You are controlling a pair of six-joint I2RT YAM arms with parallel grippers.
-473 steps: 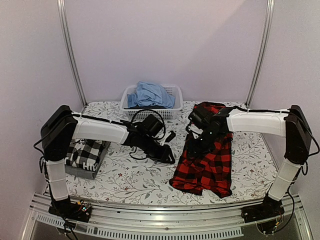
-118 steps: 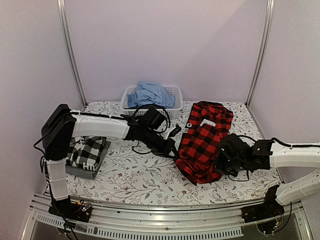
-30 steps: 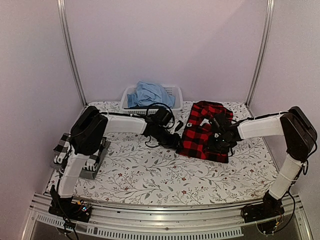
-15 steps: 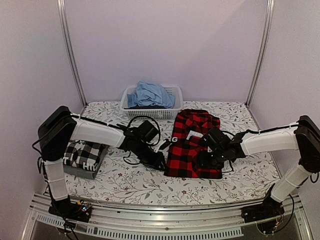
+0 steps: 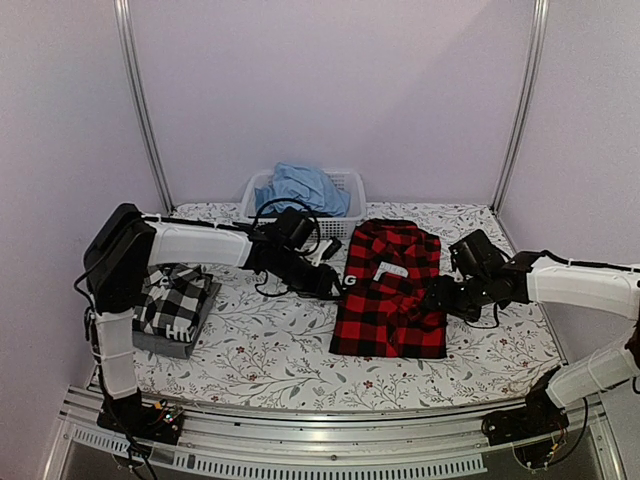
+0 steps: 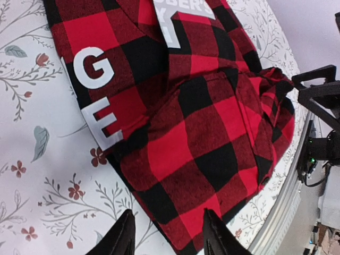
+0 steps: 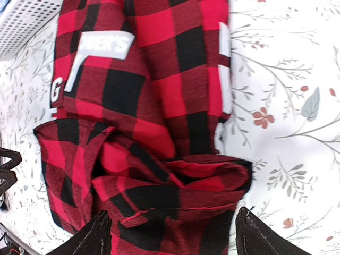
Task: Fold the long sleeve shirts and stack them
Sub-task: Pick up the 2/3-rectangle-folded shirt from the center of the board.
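Three shirts show. One red-and-black flannel shirt (image 5: 388,300) lies folded into a rough rectangle on the bench (image 5: 270,355), right of centre. One black-and-white check shirt (image 5: 172,300) sits at the left edge, on top of one dark grey folded shirt (image 5: 165,343). One white basket (image 5: 347,185) at the far side holds blue cloth (image 5: 300,188).

The left arm stretches rightward, its left gripper (image 6: 169,236) at the flannel's left edge, fingers apart and holding nothing. The right arm reaches in low from the right, its right gripper (image 7: 172,239) spread wide over the flannel's right edge, also holding nothing.

Half a second ago the left gripper was at the flannel's near-left corner, and the right gripper lay further over the cloth.
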